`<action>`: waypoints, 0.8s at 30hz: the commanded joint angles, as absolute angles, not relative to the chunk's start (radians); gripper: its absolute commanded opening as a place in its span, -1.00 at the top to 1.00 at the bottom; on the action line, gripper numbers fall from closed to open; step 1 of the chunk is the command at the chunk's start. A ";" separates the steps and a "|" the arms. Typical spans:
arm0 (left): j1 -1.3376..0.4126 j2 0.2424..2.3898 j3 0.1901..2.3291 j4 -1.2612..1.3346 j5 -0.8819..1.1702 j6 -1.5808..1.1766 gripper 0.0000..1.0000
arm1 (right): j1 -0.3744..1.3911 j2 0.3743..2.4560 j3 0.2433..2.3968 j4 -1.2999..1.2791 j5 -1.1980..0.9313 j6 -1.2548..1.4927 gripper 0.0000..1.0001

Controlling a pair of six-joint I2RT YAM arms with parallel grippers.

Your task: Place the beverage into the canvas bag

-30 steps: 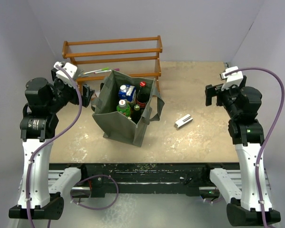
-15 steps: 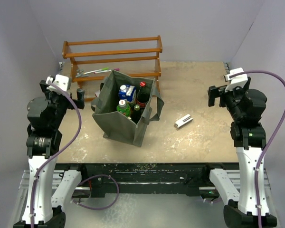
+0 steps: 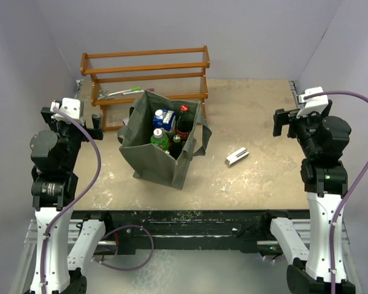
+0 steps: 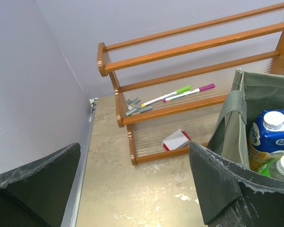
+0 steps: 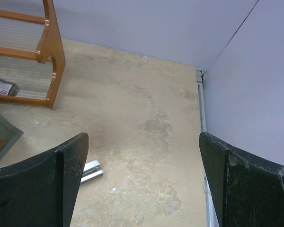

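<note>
Showing a two-arm station seen from above and behind, with a black rail (image 3: 184,220) along the near edge of the desk (image 3: 264,184). The desk top is a beige, mottled, scuffed slab.

Left hand (image 4: 133,156): raised over the left margin of the desk, fingers spread wide, nothing between them. Right hand (image 5: 143,137): raised over the right margin, fingers likewise spread wide and empty, well apart from the other items.

Canvas bag (image 3: 156,162): grey-green, standing upright left of centre with its mouth open and a strap drooping down its right side. Inside it stand a green bottle (image 3: 159,139) with a white cap, a blue carton (image 3: 164,117) and a dark bottle (image 3: 183,122) with a red cap. To the right of the bag, apart from it, a small white stapler-like object (image 3: 236,157) lies flat on the bare desk.

Wooden rack (image 3: 144,67): three slatted tiers, set against the back wall just behind the bag. Its middle tier carries two markers (image 4: 180,93), one green-tipped and one magenta-tipped, beside some small grey clips (image 4: 135,106). The lowest tier holds a red-and-white packet (image 4: 176,140).

Plain pale lavender walls (image 3: 233,30) enclose the desk at the back and on both sides.
</note>
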State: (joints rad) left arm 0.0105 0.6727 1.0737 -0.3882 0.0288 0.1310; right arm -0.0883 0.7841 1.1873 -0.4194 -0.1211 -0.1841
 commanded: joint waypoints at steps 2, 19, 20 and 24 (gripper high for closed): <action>0.029 0.656 1.125 -0.404 0.074 0.121 -0.98 | -0.095 0.775 1.227 -0.411 -0.085 -0.164 -1.00; 0.047 0.631 1.127 -0.442 0.119 0.161 -0.98 | -0.095 0.738 1.223 -0.445 -0.081 -0.175 -1.00; 0.046 0.634 1.128 -0.440 0.097 0.162 -0.98 | -0.095 0.738 1.224 -0.445 -0.075 -0.176 -1.00; 0.046 0.632 1.122 -0.440 0.084 0.167 -0.98 | -0.095 0.724 1.206 -0.435 -0.060 -0.174 -1.00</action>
